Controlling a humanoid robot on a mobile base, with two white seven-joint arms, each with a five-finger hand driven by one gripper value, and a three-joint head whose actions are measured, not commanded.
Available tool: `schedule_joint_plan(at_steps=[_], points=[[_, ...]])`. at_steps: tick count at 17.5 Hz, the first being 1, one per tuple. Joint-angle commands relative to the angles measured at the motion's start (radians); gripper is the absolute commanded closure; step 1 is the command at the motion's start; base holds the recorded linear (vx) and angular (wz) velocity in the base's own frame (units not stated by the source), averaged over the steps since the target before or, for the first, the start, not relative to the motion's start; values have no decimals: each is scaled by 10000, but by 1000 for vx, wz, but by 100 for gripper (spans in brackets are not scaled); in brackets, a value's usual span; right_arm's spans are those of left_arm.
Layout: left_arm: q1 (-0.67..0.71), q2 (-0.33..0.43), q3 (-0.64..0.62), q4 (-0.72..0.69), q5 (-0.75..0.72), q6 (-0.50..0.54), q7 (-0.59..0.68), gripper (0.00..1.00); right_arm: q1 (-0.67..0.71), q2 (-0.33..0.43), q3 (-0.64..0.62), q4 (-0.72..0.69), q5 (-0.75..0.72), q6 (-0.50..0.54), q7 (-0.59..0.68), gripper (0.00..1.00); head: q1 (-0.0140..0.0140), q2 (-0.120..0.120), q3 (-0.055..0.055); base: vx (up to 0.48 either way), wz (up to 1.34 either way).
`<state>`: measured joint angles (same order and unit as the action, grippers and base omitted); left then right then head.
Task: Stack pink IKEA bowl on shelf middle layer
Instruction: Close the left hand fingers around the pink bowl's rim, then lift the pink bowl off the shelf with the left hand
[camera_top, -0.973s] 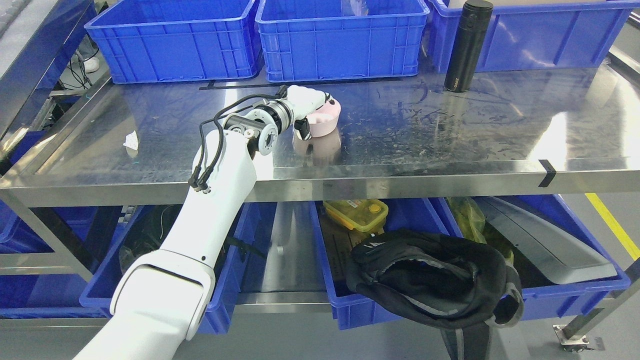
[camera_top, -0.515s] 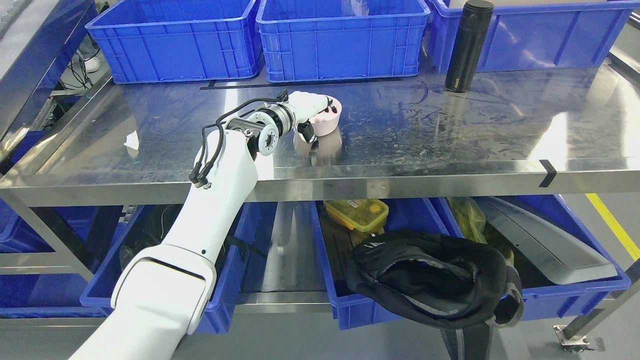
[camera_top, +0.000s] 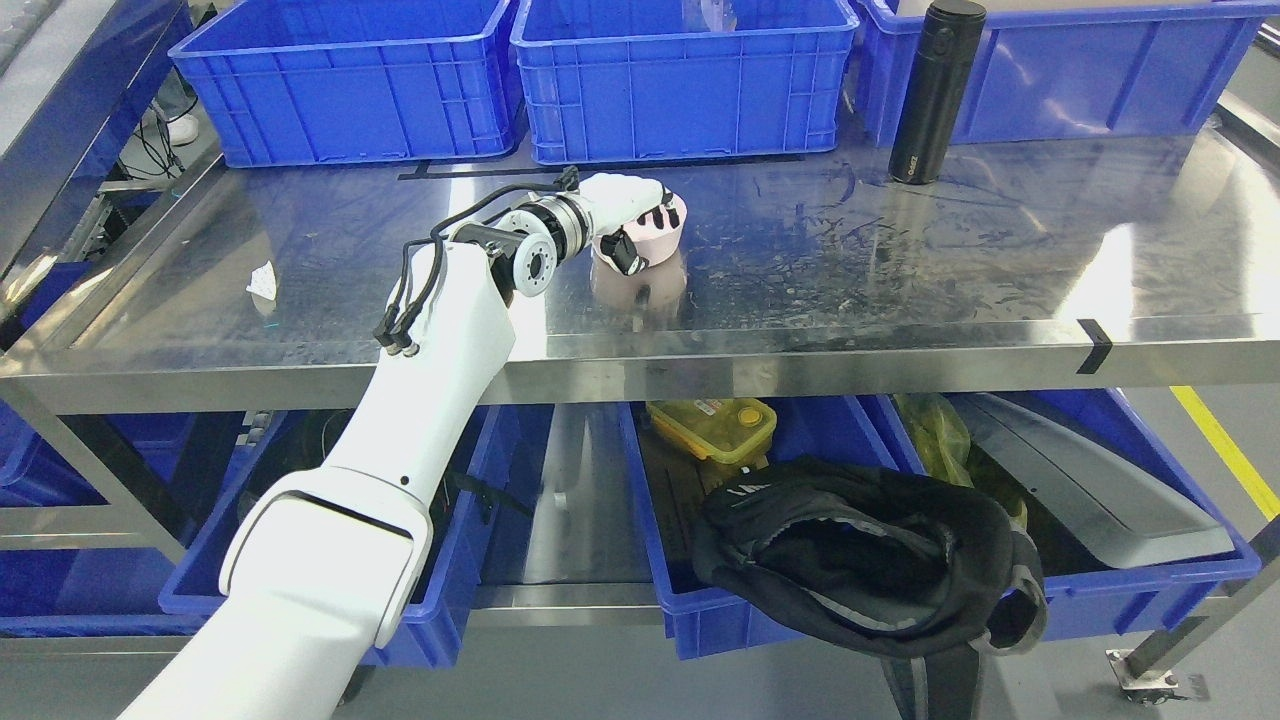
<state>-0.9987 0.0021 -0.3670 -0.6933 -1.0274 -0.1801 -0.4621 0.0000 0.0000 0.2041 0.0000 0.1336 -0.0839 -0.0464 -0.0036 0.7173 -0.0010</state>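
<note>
Head view: left robot hand (camera_top: 628, 212) closes around the rim of the pink bowl (camera_top: 655, 238) on the steel shelf (camera_top: 900, 260); a yellow box (camera_top: 712, 428) lies in a blue bin (camera_top: 690, 600) below.

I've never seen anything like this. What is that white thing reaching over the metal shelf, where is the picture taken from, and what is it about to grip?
The white thing is a humanoid robot's left arm, and the camera sits on the robot's head, looking down, so you see roughly what the robot sees. The arm ends in the left hand, whose fingers curl over the rim of a pink bowl, closing to grip it on the steel shelf. Whether the bowl is lifted or resting there, I cannot tell. The right arm is out of view. Behind the bowl stand blue crates, and a black flask stands upright to the right. On the layer below, more blue bins hold a yellow lunch box and a black bag.
</note>
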Motion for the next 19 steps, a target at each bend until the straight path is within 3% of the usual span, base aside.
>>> schedule_joint_plan(at_steps=[1,6,15,19], points=[[-107,154,-73,827,241,-24,19,53,153,-175,0,-175,-1,-5,4,0,0,0,0,0,0],[-122,154,-73,1180,287,-269,372,57,153,-175,0,-175,-1,-5,4,0,0,0,0,0,0],[-137,154,157,951,395,-546,494,96,153,-175,0,-175,-1,-5,4,0,0,0,0,0,0],[-107,154,1182,-74,425,-699,587,99,153,-175,0,-175,-1,-5,4,0,0,0,0,0,0]])
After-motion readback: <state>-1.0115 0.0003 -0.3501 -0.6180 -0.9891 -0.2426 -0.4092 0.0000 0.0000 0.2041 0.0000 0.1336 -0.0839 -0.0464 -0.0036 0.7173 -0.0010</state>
